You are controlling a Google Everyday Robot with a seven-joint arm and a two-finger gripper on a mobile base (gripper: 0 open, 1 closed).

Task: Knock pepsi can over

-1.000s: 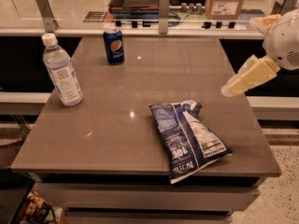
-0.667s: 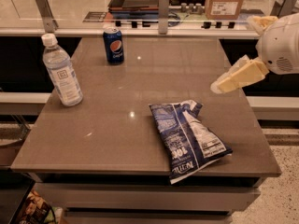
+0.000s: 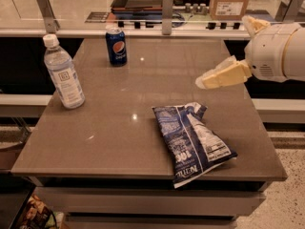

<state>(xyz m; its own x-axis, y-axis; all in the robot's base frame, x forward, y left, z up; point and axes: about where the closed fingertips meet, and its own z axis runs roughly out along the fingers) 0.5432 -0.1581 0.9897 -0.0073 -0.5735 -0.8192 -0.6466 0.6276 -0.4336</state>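
The pepsi can [image 3: 116, 46], dark blue with a round red-white-blue logo and a silver top, stands upright near the far left edge of the grey table [image 3: 109, 128]. My gripper [image 3: 204, 82], with cream-coloured fingers on a white arm, reaches in from the right and hovers above the table's right middle. It is well to the right of the can and a little nearer the camera, not touching anything.
A clear water bottle [image 3: 63, 74] with a white cap stands at the table's left edge. A blue-and-white chip bag [image 3: 193, 142] lies flat at the front right, below the gripper. A counter with a cardboard box [image 3: 231, 1] runs behind the table.
My gripper has moved left over the table, towards the can's side. The can, bottle and chip bag have not moved.
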